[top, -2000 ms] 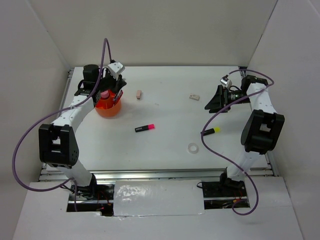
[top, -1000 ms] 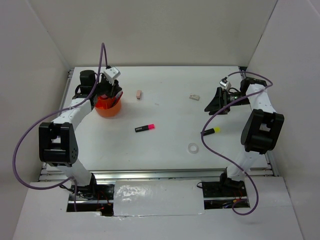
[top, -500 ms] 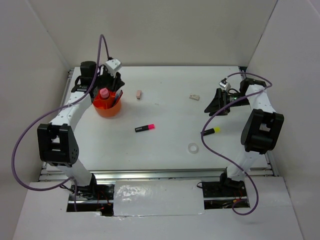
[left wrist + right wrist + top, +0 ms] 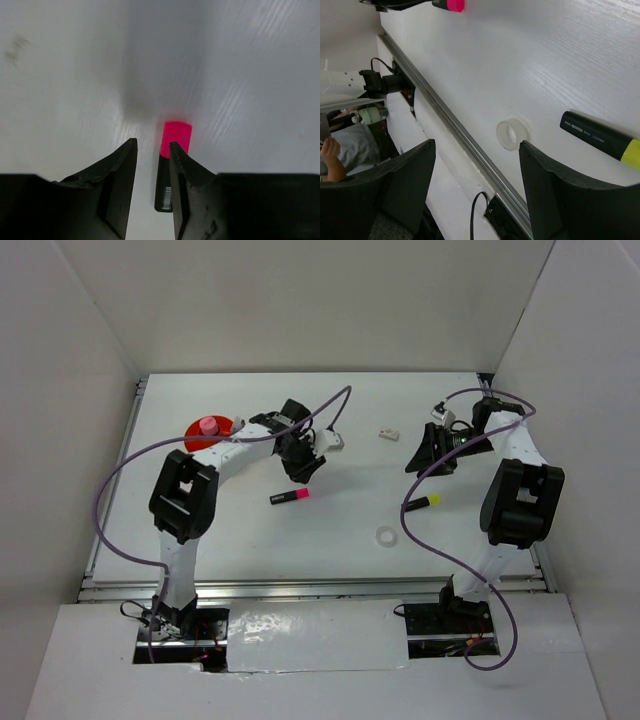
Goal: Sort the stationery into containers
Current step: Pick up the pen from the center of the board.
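The orange tub [image 4: 196,440] stands at the back left with a pink-capped glue stick [image 4: 209,426] in it. My left gripper [image 4: 301,468] hangs just behind the pink highlighter [image 4: 289,497]. In the left wrist view its jaws [image 4: 152,147] stand a narrow gap apart with nothing between them, and the highlighter [image 4: 175,138] lies on the table partly behind the right finger [image 4: 186,175]. My right gripper [image 4: 420,451] is wide open and empty at the right. Its wrist view shows the clear tape ring [image 4: 512,134] and the yellow-black highlighter [image 4: 600,140].
A small white eraser [image 4: 388,434] lies at the back, between the two grippers. The yellow-black highlighter [image 4: 423,503] and the tape ring [image 4: 385,535] lie at the front right. White walls close in the table on three sides. A metal rail [image 4: 455,130] runs along the table's near edge.
My left arm has swung from over the orange tub to the middle of the table, above the pink highlighter. The right gripper has shifted slightly downwards.
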